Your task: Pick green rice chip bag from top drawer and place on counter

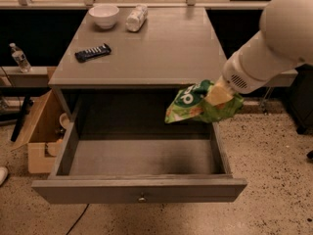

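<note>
We see our gripper (215, 98) clamped on the green rice chip bag (188, 106), holding it aloft over the right side of the open top drawer (142, 190), near the front edge of the counter (161, 48).

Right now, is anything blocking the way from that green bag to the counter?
Nothing visible does. The gripper holds the bag over the drawer's right side, by the counter's front edge. The bowl, bottle and bar sit on its left half.
</note>
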